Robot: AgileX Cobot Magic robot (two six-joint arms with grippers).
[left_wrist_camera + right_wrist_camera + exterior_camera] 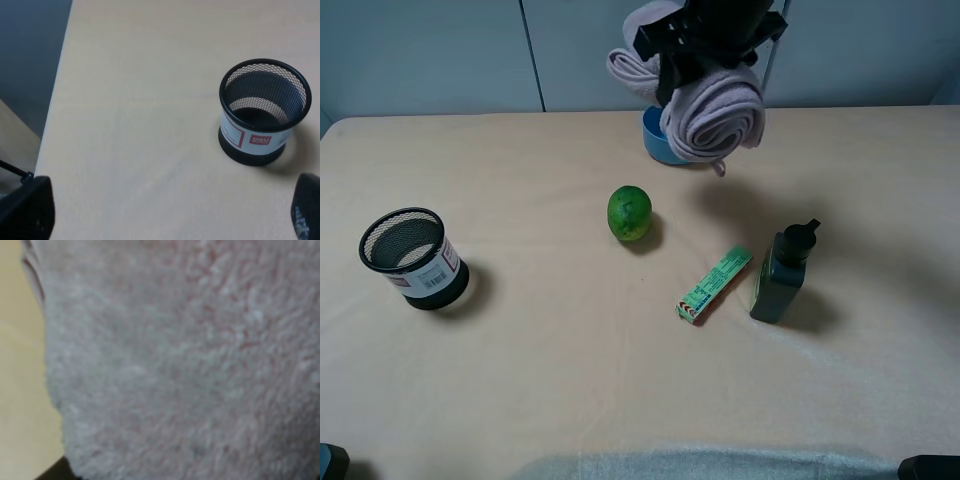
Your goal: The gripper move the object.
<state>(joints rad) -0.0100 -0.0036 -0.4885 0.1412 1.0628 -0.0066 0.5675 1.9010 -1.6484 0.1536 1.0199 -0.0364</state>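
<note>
Towel [715, 115] clamped in right pincer [705, 62], aloft before bowl [655, 145].

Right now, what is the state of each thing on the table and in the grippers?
towel: rolled, held aloft by right gripper
mesh cup: upright, empty
bottle: upright, capped
lime: whole
green packet: lying flat
blue bowl: partly hidden behind towel
left gripper: open, empty

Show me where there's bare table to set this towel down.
Widest bare stretch: between the cup and the lime, down to the near edge. Right of the bottle is bare too. Crowded: lime, pack and bottle sit close together, with the bowl behind the towel.
</note>
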